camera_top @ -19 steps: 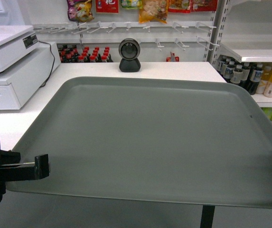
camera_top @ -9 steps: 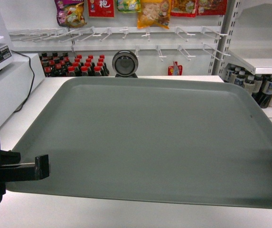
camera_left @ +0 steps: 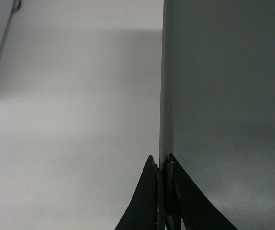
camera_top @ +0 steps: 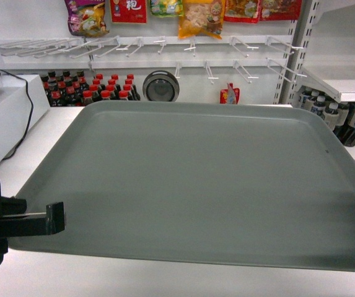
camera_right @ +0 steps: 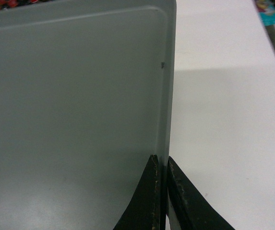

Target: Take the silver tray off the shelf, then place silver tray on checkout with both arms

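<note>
**Head view: tray held over the tabletop, both edges pinched**

Head view shows the large flat matte grey-green silver tray (camera_top: pixel 196 179) hanging above the broad plain white checkout tabletop (camera_top: pixel 35 164), not yet set down. My left end effector (camera_left: pixel 162 167) is clamped on its left rim, and my right end effector (camera_right: pixel 162 165) is clamped on the right rim; each has only a thin bite on the low lip.

I judge the main risk to be the tray slipping or twisting free if one arm drops faster than the other, since the rim is smooth and the grips are shallow. Its far edge could also strike the black round-headed scanner (camera_top: pixel 161 86), which stands just beyond it.

Behind run white peg hooks (camera_top: pixel 183 44), hanging snack packets (camera_top: pixel 199 15) and red-capped dark bottles (camera_top: pixel 90 91).
</note>
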You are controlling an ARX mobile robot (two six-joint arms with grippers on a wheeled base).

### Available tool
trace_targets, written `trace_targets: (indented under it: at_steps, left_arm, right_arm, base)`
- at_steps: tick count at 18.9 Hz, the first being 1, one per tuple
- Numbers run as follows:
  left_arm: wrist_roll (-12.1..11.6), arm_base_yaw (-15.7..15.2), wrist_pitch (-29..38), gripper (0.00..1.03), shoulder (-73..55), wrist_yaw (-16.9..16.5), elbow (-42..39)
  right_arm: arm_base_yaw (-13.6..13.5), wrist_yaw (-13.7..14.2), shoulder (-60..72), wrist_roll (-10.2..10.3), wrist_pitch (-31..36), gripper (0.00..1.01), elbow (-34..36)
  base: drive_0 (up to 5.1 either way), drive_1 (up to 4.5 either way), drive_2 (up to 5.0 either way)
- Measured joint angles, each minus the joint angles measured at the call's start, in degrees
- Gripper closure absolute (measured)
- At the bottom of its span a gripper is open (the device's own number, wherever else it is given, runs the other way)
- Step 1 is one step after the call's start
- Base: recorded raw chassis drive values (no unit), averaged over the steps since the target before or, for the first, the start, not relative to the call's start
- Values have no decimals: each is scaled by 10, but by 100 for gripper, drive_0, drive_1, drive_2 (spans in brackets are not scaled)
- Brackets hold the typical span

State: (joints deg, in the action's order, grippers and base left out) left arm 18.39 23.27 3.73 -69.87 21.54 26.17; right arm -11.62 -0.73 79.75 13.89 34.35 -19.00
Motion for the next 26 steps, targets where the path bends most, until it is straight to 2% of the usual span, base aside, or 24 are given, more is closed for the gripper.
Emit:
trace_targets:
  at_steps: [1,2,3,4,5,9,10,11,12,14,16,17,18,20,21,22,23,24,25,26]
  left_arm:
    - [21,2,-64,100,-16,23,27]
    - [47,-10,-73,100,-50,24,47]
    - [53,-30,-42,100,-90,10,60]
    - [49,-50,-4,100,-130,-2,74]
    - [35,-68,28,100,-171,-12,95]
    - [-54,-108,115,100,-330,-32,188]
    - [-65,-111,121,100,-367,-32,210]
    - [-71,-111,123,100,-399,-30,227]
    - [-70,-109,120,100,-423,-29,237]
    - [-61,-104,102,100,-459,-24,247]
    - [-46,-98,98,99,-489,-21,256]
    - [-43,-97,101,88,-489,-22,260]
    - [-42,-96,106,70,-483,-34,261]
    - [-32,-100,113,48,-418,-64,238]
    - [-31,-106,110,37,-359,-59,229]
    - [-42,-110,195,34,-319,-63,209]
    - [-66,-115,323,41,-300,-87,179]
    - [-105,-125,460,52,-280,-107,122]
    - [-126,-131,502,58,-274,-112,90]
    - [-134,-135,530,61,-273,-116,67]
  right_arm:
    - [0,-28,2,-8,-3,98,-3]
    - [-9,-42,25,-10,17,98,-12]
    - [-17,-41,59,-10,43,98,-32]
    - [-24,-30,101,-11,74,98,-56]
    - [-31,-19,148,-16,104,98,-82]
    - [-49,30,325,-17,154,98,-198]
    - [-50,38,366,-17,159,98,-225]
    - [-52,47,408,-28,183,98,-246]
    - [-57,60,447,-50,191,98,-266]
    - [-62,76,508,-83,167,98,-305]
    - [-64,92,526,-102,148,95,-330]
    - [-63,94,527,-113,156,85,-328]
    - [-56,89,521,-115,172,67,-312]
    - [-33,71,464,-119,203,45,-264]
    - [-25,79,433,-121,233,37,-255]
    - [-18,120,435,-124,337,44,-242]
    - [-14,130,429,-125,368,52,-220]
    - [-9,129,418,-127,390,63,-159]
    - [-4,123,411,-129,388,68,-129]
    - [-2,120,405,-130,385,72,-112]
  base:
    - [0,0,0]
    - [0,0,0]
    - [0,0,0]
    - [0,0,0]
    - [0,0,0]
    - [0,0,0]
    - [0,0,0]
    - [0,0,0]
    - [0,0,0]
    - [0,0,0]
    - [0,0,0]
    - [0,0,0]
    - [0,0,0]
    - [0,0,0]
    - [0,0,0]
    - [0,0,0]
    - [0,0,0]
    - [0,0,0]
    - [0,0,0]
    - [0,0,0]
